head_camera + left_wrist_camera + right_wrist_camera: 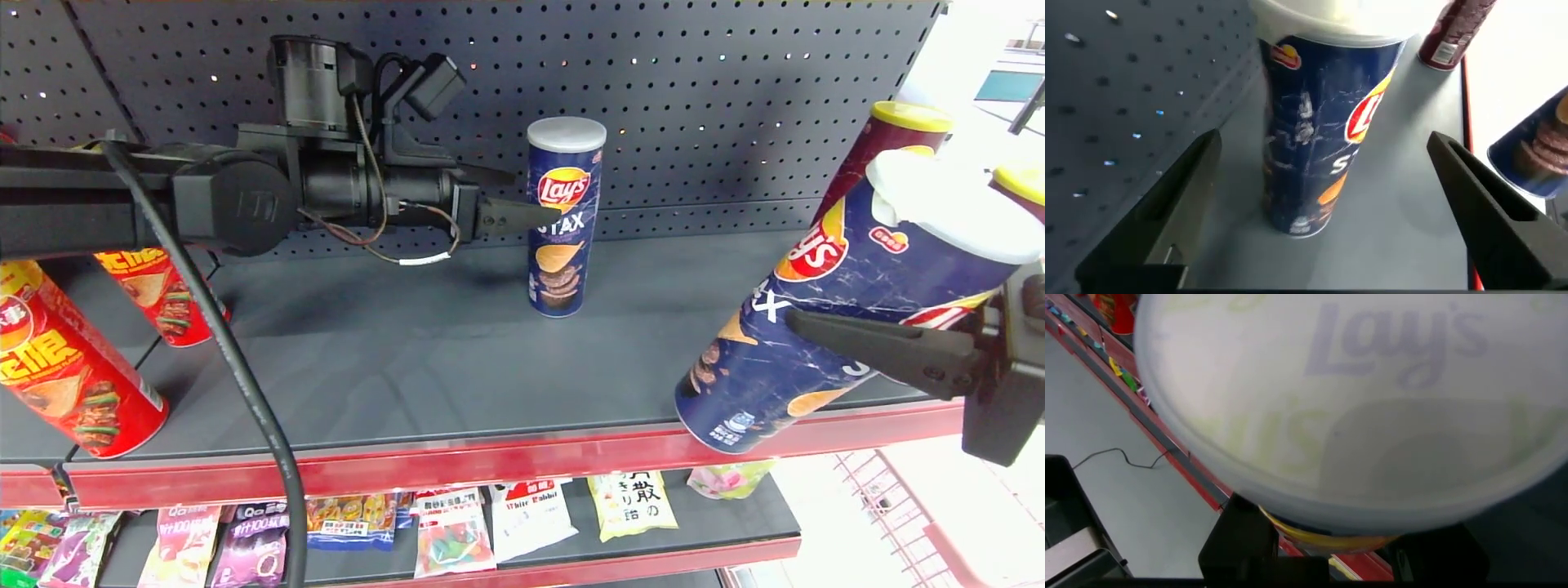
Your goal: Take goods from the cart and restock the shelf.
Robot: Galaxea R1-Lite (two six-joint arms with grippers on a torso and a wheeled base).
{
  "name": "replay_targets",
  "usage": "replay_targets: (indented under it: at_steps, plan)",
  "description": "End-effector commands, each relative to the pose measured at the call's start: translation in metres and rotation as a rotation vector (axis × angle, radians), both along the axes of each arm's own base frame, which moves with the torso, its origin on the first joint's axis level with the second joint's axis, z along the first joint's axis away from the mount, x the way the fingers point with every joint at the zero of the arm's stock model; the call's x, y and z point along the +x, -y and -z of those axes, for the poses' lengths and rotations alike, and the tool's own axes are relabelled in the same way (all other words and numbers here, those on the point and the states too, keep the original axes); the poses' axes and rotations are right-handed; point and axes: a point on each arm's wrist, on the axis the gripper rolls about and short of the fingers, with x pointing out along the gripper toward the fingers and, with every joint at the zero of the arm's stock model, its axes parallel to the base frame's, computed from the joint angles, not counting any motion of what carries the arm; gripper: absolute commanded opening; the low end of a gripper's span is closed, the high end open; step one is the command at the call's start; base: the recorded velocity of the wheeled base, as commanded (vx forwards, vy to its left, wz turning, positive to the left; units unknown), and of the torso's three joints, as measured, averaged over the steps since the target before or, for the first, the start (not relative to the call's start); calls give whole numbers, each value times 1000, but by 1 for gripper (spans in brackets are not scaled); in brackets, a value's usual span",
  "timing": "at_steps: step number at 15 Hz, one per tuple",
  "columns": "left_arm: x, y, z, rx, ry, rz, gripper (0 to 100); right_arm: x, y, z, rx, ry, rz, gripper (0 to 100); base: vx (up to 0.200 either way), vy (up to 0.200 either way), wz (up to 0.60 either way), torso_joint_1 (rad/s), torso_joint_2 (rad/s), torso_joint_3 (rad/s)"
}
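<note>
Dark pegboard shelf (392,359). I count two blue cans: upright blue can (563,220) mid-shelf, my left claw (1324,147) level, spread either side of it; tilted blue can (857,253) at the near right edge, pinched in my right claw (841,322). Two red cans (65,367) on the left.

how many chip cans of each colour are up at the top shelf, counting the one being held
blue cans: 2
red cans: 2
maroon cans with yellow lids: 2
total: 6
</note>
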Motion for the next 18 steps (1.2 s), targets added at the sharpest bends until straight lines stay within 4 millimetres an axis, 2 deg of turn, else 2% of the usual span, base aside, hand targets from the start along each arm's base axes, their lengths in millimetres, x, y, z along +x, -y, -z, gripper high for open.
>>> replay_targets:
  at_steps: [1, 3, 8, 9, 15, 18]
  plan:
    - [-1, 9, 1, -6, -18, 3, 100, -1, 0, -1, 2, 5, 4, 0, 0, 0, 0, 0, 0, 0]
    - [0, 18, 1, -15, -24, 1, 100, -1, 1, -1, 2, 8, 16, 0, 0, 0, 0, 0, 0, 0]
    - [19, 28, 1, -28, 13, -22, 100, -2, 1, -2, 3, 10, 17, 0, 0, 0, 0, 0, 0, 0]
    - [21, 31, 4, -25, 9, -18, 0, -2, 1, -2, 3, 10, 17, 0, 0, 0, 0, 0, 0, 0]
    - [18, 34, 7, -17, 1, -12, 0, -1, 1, -1, 2, 7, 16, 0, 0, 0, 0, 0, 0, 0]
    - [-7, 25, 0, -9, -24, -2, 0, -1, 1, -1, 1, 6, 16, 0, 0, 0, 0, 0, 0, 0]
